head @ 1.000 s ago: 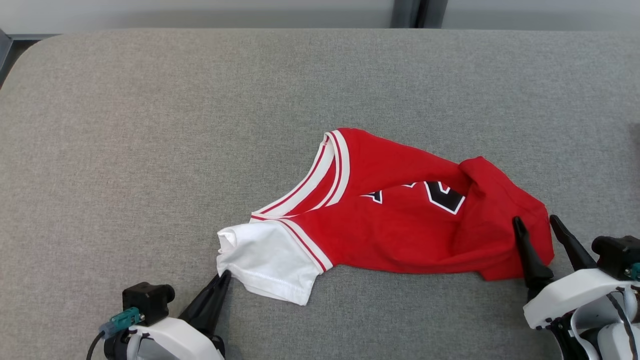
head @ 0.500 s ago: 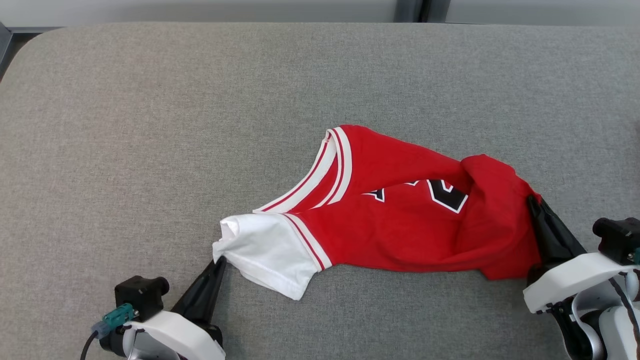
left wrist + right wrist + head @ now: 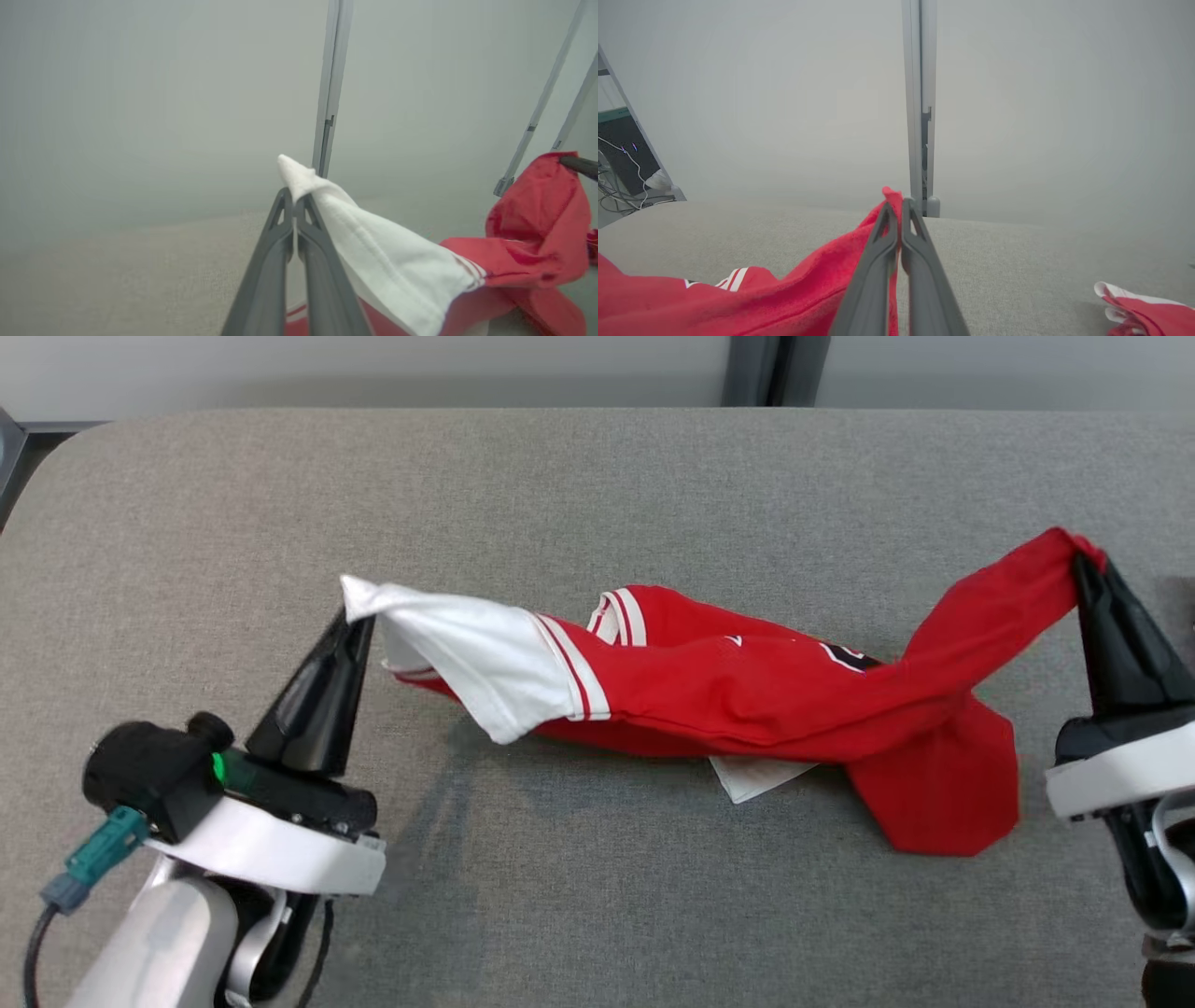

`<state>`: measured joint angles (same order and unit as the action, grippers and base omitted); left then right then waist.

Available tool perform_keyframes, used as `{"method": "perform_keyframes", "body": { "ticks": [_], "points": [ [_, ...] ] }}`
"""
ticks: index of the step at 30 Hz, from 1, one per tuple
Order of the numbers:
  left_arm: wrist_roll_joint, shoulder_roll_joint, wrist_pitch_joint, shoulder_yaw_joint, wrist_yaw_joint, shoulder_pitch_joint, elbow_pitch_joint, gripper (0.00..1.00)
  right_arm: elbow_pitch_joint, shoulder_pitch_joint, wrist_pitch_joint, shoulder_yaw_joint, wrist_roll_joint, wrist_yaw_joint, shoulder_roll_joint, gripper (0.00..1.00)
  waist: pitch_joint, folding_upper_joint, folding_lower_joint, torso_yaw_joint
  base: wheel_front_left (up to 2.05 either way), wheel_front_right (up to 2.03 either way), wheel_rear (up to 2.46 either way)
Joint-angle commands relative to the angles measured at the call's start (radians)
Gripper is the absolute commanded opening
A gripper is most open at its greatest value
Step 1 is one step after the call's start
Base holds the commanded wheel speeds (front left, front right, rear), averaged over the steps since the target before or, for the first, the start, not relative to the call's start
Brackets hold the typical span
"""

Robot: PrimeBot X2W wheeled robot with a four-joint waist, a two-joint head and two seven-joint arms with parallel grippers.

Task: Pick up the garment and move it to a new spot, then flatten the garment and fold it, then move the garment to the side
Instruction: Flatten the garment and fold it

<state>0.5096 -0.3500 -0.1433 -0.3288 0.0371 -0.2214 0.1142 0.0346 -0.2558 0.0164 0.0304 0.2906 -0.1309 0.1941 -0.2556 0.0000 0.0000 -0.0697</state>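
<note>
Red cloth with a white sleeve: your garment point(image 3: 747, 700) hangs strung between the two grippers over the middle of the grey padded worktop point(image 3: 560, 476). Its belly sags onto the surface while both ends are in the air.

Your left gripper point(image 3: 359, 616) has its fingers pressed together on the tip of the white sleeve point(image 3: 467, 653), toward the worktop's left side. The left wrist view shows cloth poking out above the tips. Your right gripper point(image 3: 1083, 560) pinches a red corner near the right edge, jaws closed on it.

Two pinch points set well apart make sense: they let you carry the garment as a span and lay it down with less bunching. I judge you are at the pick-up-and-move step, with flattening and folding ahead. The middle is twisted, and a white flap point(image 3: 756, 775) peeks out beneath, so expect to draw the ends outward before setting it down.
</note>
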Motion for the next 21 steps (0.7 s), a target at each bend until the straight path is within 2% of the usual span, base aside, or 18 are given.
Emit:
{"method": "perform_keyframes", "body": {
  "ticks": [1, 9, 21],
  "points": [
    [-0.008, -0.015, 0.008, 0.015, 0.008, -0.04, 0.027, 0.0, 0.028, -0.032, 0.013, 0.013, -0.004, 0.0, 0.012, 0.0, 0.011, 0.0, 0.0, 0.007, 0.0, 0.0, 0.0],
    [-0.038, -0.038, 0.043, 0.045, 0.001, -0.241, 0.114, 0.0, 0.144, -0.225, 0.063, 0.041, 0.008, 0.0, 0.034, 0.0, 0.057, 0.0, 0.0, 0.031, 0.0, 0.0, 0.0],
    [-0.038, -0.044, 0.101, 0.082, 0.006, -0.501, 0.118, 0.0, 0.173, -0.435, 0.139, 0.07, 0.032, 0.0, 0.088, 0.0, 0.106, 0.0, 0.0, 0.04, 0.0, 0.0, 0.0]
  ]
}}
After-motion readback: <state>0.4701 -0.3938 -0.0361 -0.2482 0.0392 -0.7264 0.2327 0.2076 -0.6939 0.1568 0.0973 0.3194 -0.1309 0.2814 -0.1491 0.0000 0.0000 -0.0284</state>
